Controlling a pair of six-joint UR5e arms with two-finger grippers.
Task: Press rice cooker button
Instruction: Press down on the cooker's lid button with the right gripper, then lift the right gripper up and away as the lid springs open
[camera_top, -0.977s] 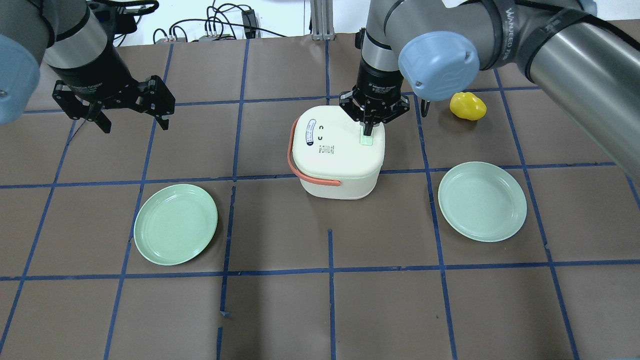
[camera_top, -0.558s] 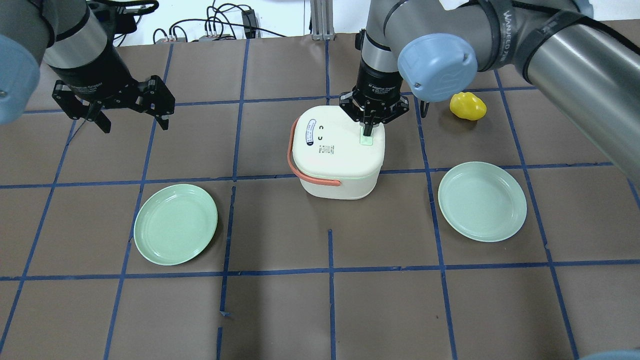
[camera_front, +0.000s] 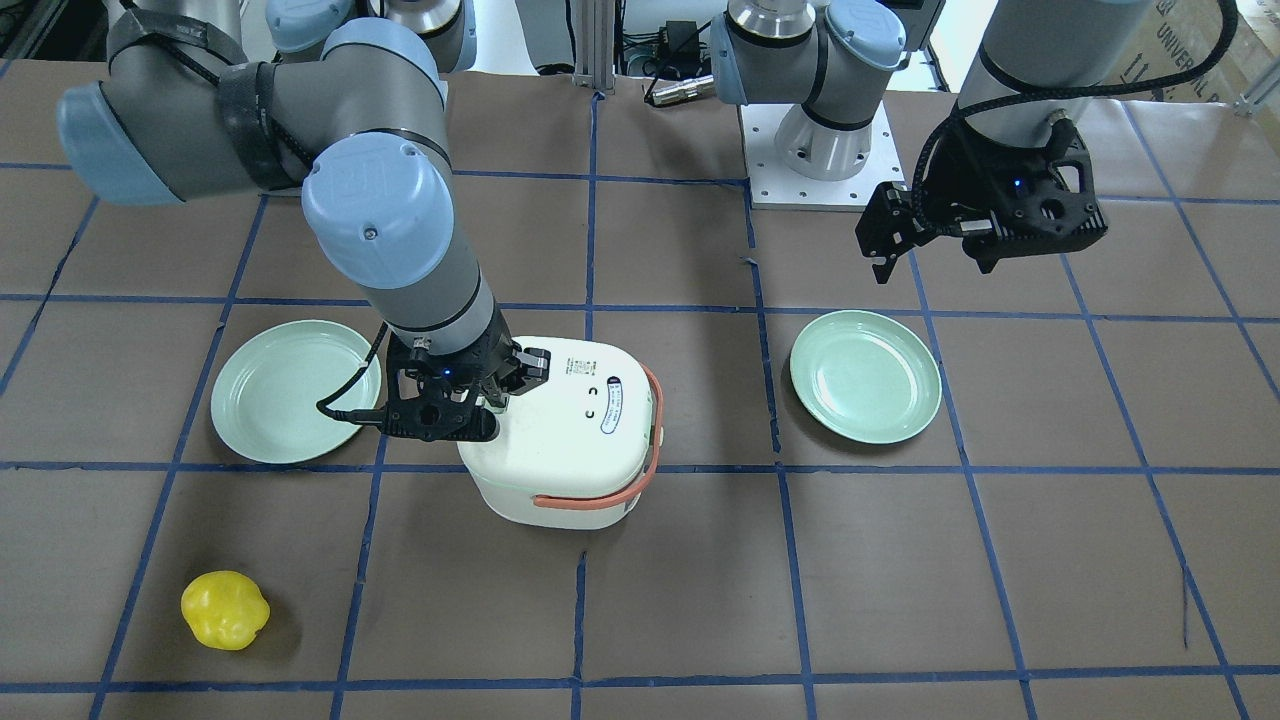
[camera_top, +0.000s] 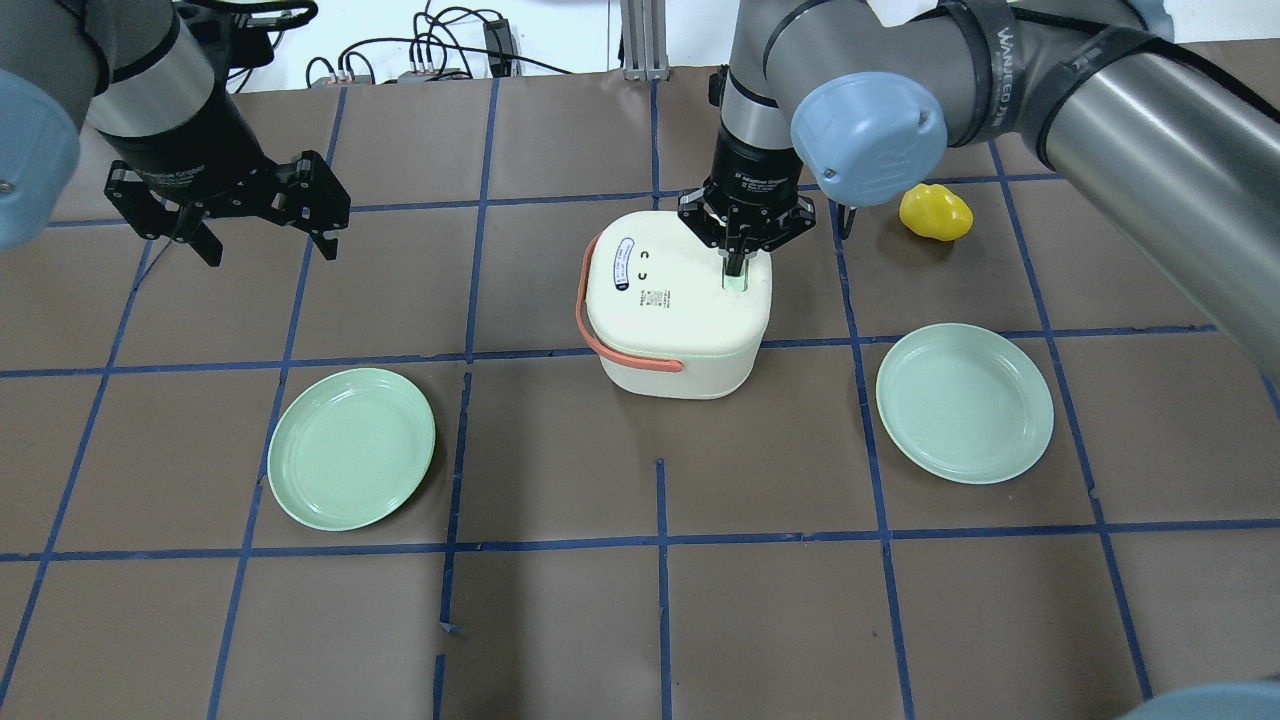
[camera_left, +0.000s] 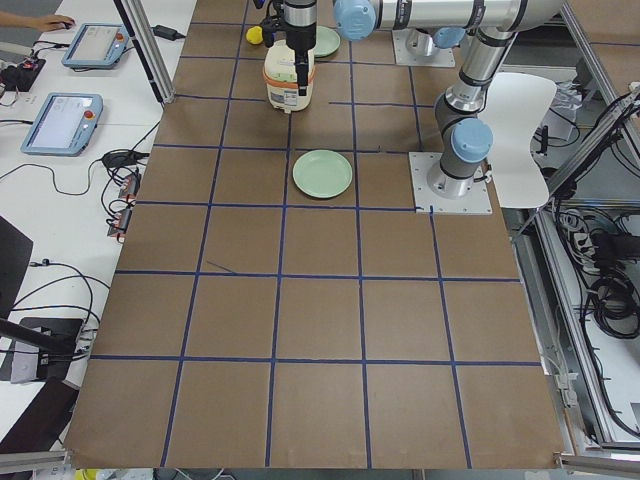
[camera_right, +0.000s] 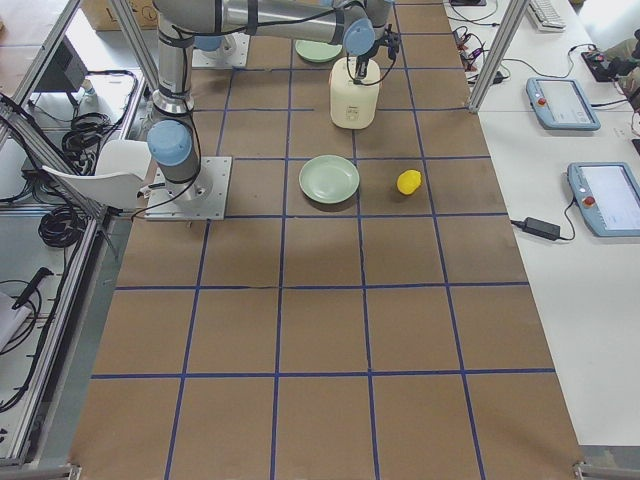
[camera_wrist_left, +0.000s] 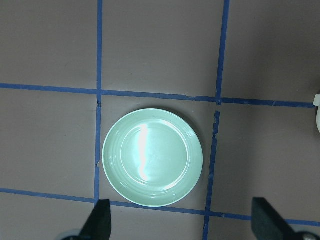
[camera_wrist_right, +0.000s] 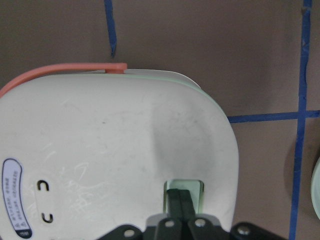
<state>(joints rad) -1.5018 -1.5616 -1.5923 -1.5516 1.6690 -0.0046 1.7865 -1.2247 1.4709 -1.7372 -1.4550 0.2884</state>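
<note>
A cream rice cooker (camera_top: 665, 300) with a salmon handle stands mid-table; it also shows in the front view (camera_front: 560, 440) and the right wrist view (camera_wrist_right: 110, 160). Its pale green button (camera_top: 736, 283) sits near the lid's right edge, also in the right wrist view (camera_wrist_right: 196, 188). My right gripper (camera_top: 737, 264) is shut, and its closed fingertips (camera_wrist_right: 180, 205) rest on the button. My left gripper (camera_top: 265, 245) is open and empty, hovering over the table at the far left, well away from the cooker.
A green plate (camera_top: 351, 447) lies front left, below the left gripper's view (camera_wrist_left: 152, 157). A second green plate (camera_top: 964, 402) lies to the cooker's right. A yellow pepper-like toy (camera_top: 935, 212) sits behind the right plate. Cables lie along the table's far edge.
My right gripper has barely moved and is still on the button. The left arm has not moved.
</note>
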